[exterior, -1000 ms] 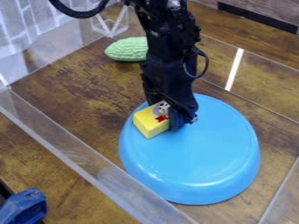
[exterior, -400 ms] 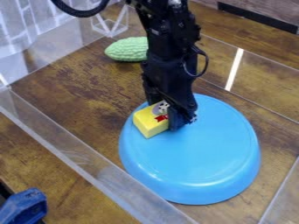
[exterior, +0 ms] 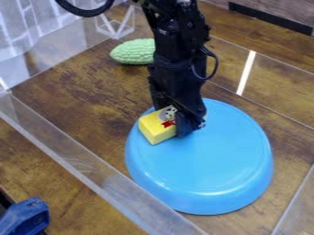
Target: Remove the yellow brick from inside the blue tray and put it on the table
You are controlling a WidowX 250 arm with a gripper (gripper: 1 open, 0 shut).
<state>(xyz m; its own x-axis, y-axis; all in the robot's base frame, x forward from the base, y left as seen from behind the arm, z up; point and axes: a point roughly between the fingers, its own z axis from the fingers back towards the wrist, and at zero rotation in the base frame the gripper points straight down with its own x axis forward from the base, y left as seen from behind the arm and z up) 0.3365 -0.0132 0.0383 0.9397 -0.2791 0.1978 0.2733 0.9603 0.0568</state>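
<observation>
The yellow brick (exterior: 156,129) with a red-and-white label rests at the far left inside rim of the round blue tray (exterior: 215,174). My black gripper (exterior: 177,119) comes straight down onto the brick's right end and is shut on it. The fingertips are partly hidden against the brick. The tray sits on the dark wood-grain table (exterior: 73,92).
A bumpy green object (exterior: 132,51) lies on the table behind the arm. Clear plastic walls (exterior: 73,156) run along the left and front edges, and another panel (exterior: 252,69) stands at the right. A blue object (exterior: 22,220) shows at the bottom left corner.
</observation>
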